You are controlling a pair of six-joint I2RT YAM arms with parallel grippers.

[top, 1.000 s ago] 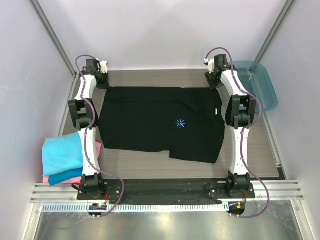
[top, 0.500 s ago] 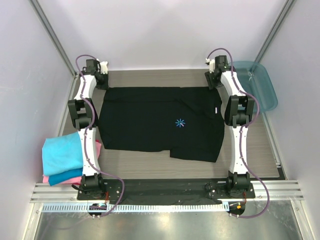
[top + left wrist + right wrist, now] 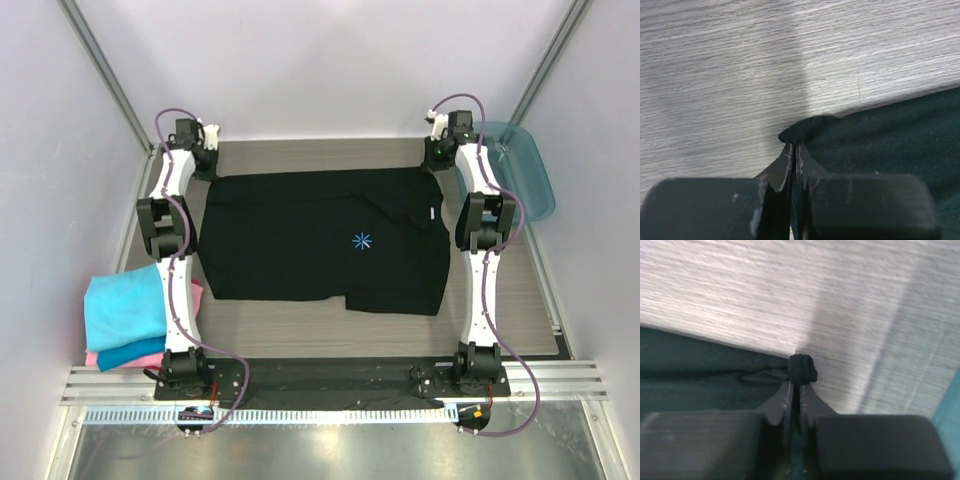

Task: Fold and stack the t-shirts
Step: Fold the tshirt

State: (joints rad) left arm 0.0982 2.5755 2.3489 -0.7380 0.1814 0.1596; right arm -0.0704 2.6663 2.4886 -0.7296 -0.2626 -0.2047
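Observation:
A large black t-shirt (image 3: 320, 238) with a small light-blue starburst mark (image 3: 360, 241) lies spread flat on the wooden table. My left gripper (image 3: 208, 160) is shut on its far left corner; the left wrist view shows the fingers (image 3: 785, 170) pinching black cloth (image 3: 880, 135). My right gripper (image 3: 437, 160) is shut on the far right corner; the right wrist view shows a bunched black fold (image 3: 802, 368) between the fingers (image 3: 788, 400). Folded turquoise (image 3: 125, 305), blue (image 3: 132, 354) and pink (image 3: 196, 297) t-shirts are stacked at the near left.
A translucent teal plastic tray (image 3: 520, 165) stands at the far right, close to the right arm; its edge shows in the right wrist view (image 3: 950, 405). White walls enclose the table on three sides. The arm bases sit on a black rail (image 3: 330, 380) at the near edge.
My right gripper has moved a little back, pulling the shirt's far right corner outward. The fold across the shirt's right half is still there. The left gripper has held still.

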